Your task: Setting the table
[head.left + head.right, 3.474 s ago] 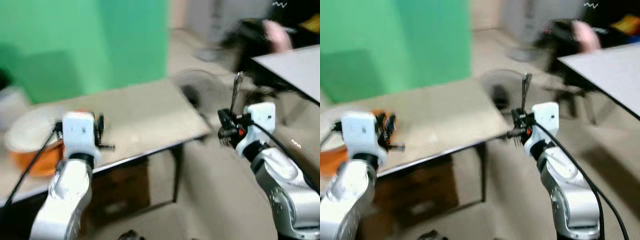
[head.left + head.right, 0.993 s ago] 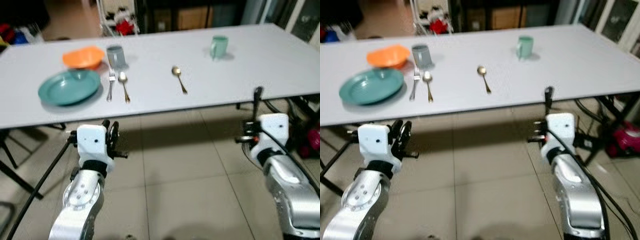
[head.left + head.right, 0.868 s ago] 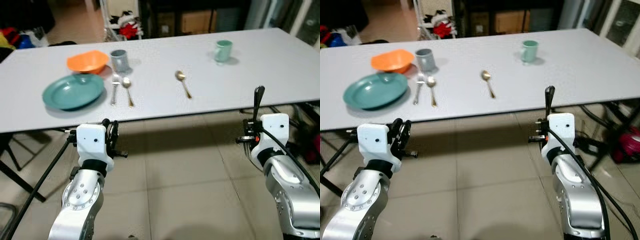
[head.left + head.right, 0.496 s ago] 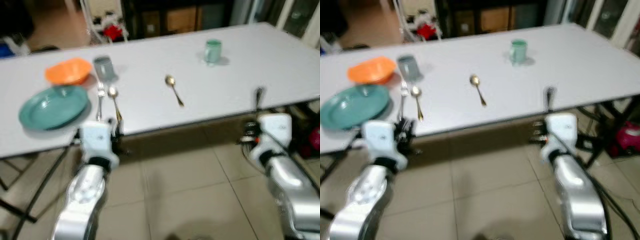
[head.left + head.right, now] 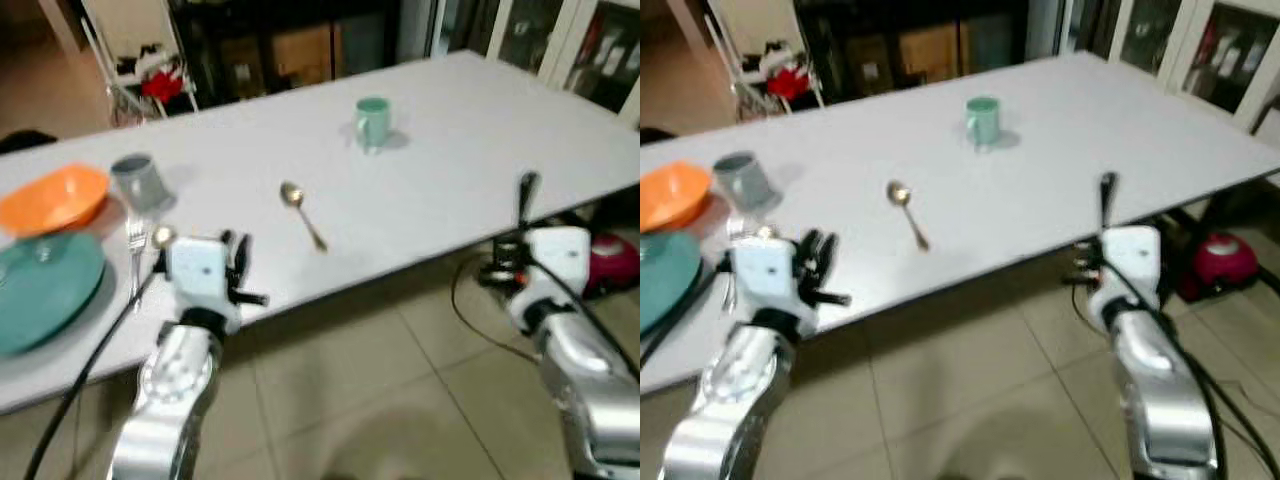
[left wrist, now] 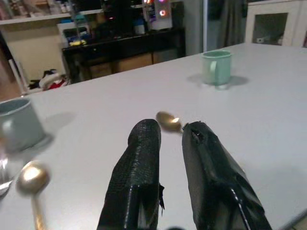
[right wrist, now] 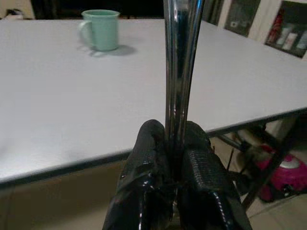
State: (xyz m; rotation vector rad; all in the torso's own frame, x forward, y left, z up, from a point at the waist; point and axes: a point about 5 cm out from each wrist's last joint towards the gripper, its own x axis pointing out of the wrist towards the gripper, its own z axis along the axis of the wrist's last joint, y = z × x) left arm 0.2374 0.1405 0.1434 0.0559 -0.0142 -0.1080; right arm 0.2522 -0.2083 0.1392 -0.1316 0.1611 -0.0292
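A long white table [image 5: 450, 130] runs across in front of me. On it lie a teal plate [image 5: 40, 290], an orange bowl [image 5: 50, 200], a grey cup [image 5: 135, 180], a fork [image 5: 133, 255] and a spoon [image 5: 160, 238] side by side. A second spoon [image 5: 300, 210] lies alone mid-table, and a green mug [image 5: 372, 120] stands farther back. My right gripper [image 5: 518, 238] is shut on a metal utensil [image 7: 180, 62] held upright, just off the table's near edge. My left gripper [image 5: 236, 242] hovers over the near edge beside the plate, fingers [image 6: 144, 143] slightly apart with nothing between.
Tiled floor [image 5: 380, 400] lies under both arms. A red object [image 5: 612, 265] sits on the floor at the right by the table's end. Dark cabinets and a folding chair [image 5: 110, 40] stand behind the table.
The table has come closer and the scene has slid left as the camera moved. The right gripper still holds the utensil upright; the left now reaches over the table edge.
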